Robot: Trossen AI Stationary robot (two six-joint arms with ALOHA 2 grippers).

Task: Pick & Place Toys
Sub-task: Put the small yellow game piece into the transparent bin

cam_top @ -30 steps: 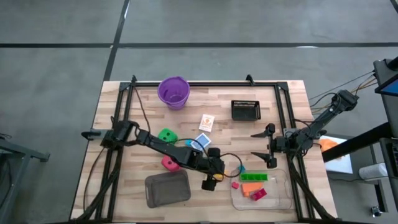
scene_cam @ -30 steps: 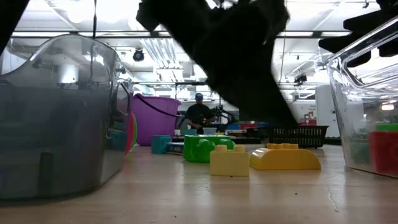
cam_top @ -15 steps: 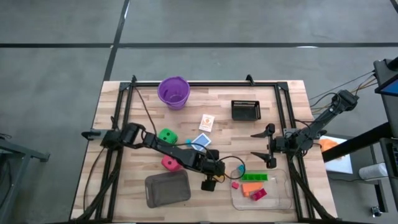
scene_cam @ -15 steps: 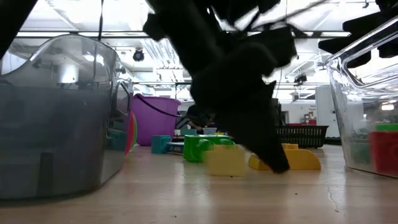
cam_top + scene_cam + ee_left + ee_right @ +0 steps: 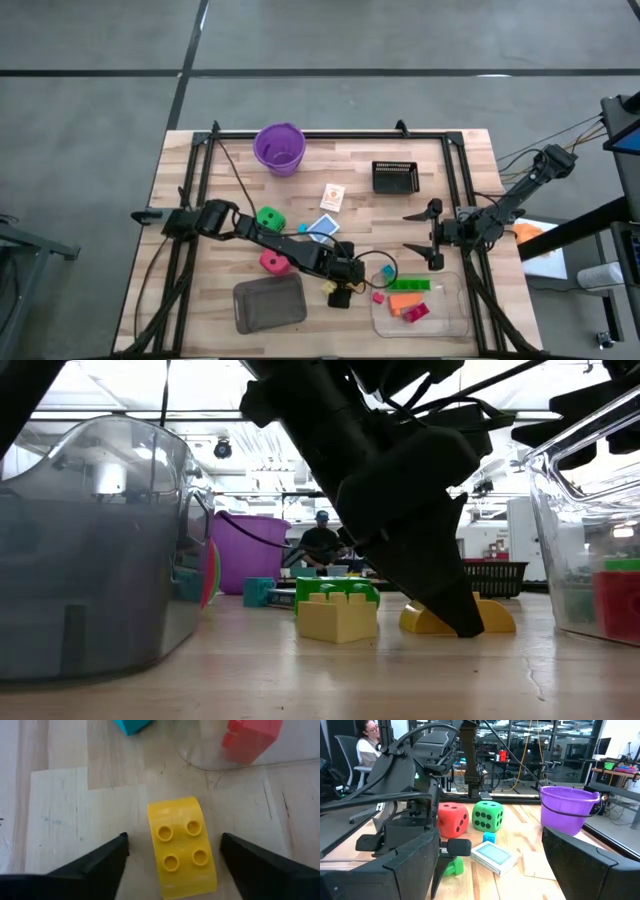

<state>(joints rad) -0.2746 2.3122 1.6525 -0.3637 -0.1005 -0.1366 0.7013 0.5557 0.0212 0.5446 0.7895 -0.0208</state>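
Observation:
My left gripper (image 5: 340,294) is open and low at the table's near middle. In the left wrist view its fingers stand on either side of a yellow brick with four studs and rounded ends (image 5: 182,847), with a gap on each side. That brick lies flat on the wood and also shows in the low view (image 5: 492,618), partly behind the gripper. A square yellow brick (image 5: 337,618) and a green brick (image 5: 340,592) lie beside it. My right gripper (image 5: 428,236) is open and empty at the table's right. The green die (image 5: 268,217), the red die (image 5: 272,263) and two cards (image 5: 332,197) rest on the table.
A clear tray (image 5: 455,318) at the near right holds green, orange and red bricks. A grey tray (image 5: 269,304) is at the near left. A purple cup (image 5: 279,148) and a black basket (image 5: 394,176) stand at the far side. A teal brick (image 5: 131,725) lies near the clear tray.
My left gripper has come down to the tabletop by the rounded yellow brick. The square yellow brick has slid a little toward the table's left.

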